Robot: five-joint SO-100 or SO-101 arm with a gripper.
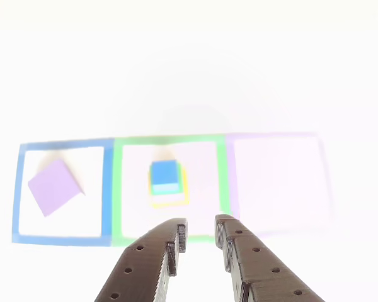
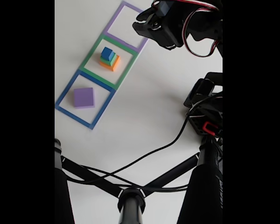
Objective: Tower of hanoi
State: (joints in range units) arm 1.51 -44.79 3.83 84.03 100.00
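Beneath blue cube (image 1: 164,172), half-hidden green block (image 1: 166,187)

White table (image 2: 144,116) carries three flat square outlines in a row: blue (image 2: 65,95), green (image 2: 91,58), purple (image 2: 113,21). A black tripod (image 2: 130,200) and black cable (image 2: 172,140) occupy the fixed view's lower part.
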